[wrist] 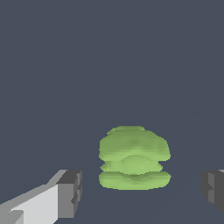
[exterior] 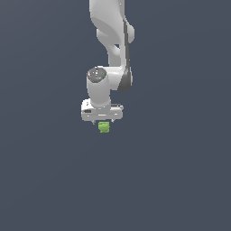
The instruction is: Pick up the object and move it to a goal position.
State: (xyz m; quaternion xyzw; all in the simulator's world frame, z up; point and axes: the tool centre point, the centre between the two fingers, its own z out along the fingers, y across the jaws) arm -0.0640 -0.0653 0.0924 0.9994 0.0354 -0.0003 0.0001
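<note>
Two dark fingertips (wrist: 70, 192) of the hand (wrist: 142, 192) stand wide apart, open, flanking the lime-green object (wrist: 134, 158) untouched, seemingly lined up to close on it.

The object (wrist: 134, 158) lies between the gripper (wrist: 140, 192) fingers (wrist: 70, 192), apart from both, directly below the gripper.

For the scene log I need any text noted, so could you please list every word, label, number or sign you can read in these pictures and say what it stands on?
None: no readable text shows in either view.
The green object is plain, with no label.
The white gripper and the arm carry no legible marking; a dark disc on the arm's joint has faint specks too blurred to read.
The grey background bears no sign.
</note>
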